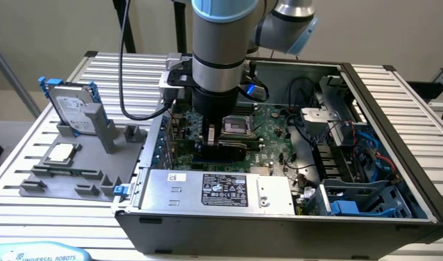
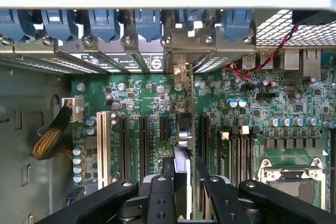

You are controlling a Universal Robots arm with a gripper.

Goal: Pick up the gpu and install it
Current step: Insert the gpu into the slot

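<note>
In the wrist view the gpu point(image 2: 182, 132) stands edge-on over the green motherboard point(image 2: 142, 90), in line with a black expansion slot. Its silver bracket point(image 2: 181, 69) meets the case's rear wall. My gripper point(image 2: 184, 174) is shut on the card's upper edge, a black finger point(image 2: 168, 169) pressed against each side. In the exterior view the gripper point(image 1: 220, 140) reaches down inside the open computer case point(image 1: 395, 136), low over the motherboard point(image 1: 269, 122) next to the CPU socket point(image 1: 240, 126). There the arm hides part of the card.
Blue retention clips point(image 2: 105, 24) line the rear wall above the other slots point(image 2: 143, 140). The power supply point(image 1: 214, 190) and a blue drive cage point(image 1: 356, 204) fill the case's near side. Outside, a grey fixture point(image 1: 69, 174) holds a hard drive point(image 1: 71, 106) and a square chip point(image 1: 62, 153).
</note>
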